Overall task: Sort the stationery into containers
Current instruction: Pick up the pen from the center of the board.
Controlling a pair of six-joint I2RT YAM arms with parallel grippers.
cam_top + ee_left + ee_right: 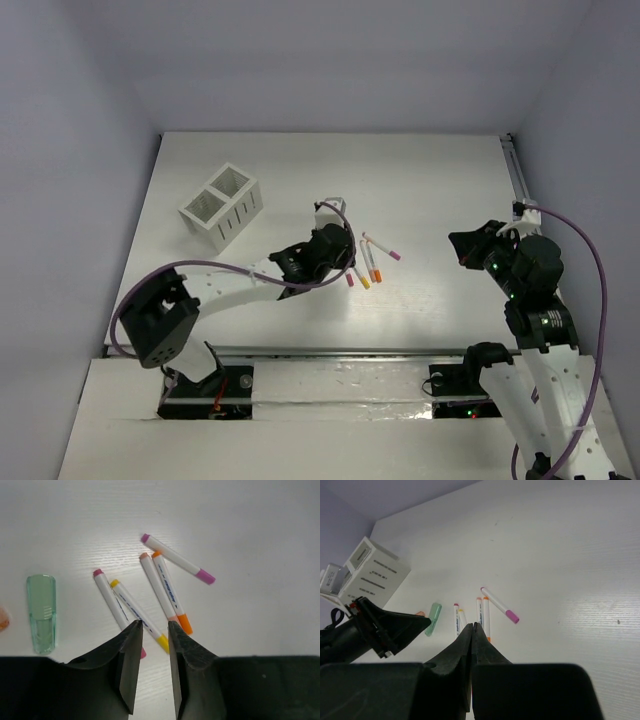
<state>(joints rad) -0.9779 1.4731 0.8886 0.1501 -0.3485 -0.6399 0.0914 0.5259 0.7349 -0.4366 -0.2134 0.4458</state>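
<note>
Left gripper (pixel 154 626) hovering, fingers slightly spread, pinching nothing. Thin white yellow-capped pen (pixel 134 607) lying between fingertips. Right gripper (pixel 472 626) fingers pressed together. Seemingly starting pick; next needing descending, closing, carrying to white slotted two-compartment box (pixel 222 205) left of fingertips.

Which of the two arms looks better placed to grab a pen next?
Left. Its gripper hangs right over the pens, jaws apart at the yellow-capped pen. The right gripper is shut and stands off to the side, farther from them.
</note>
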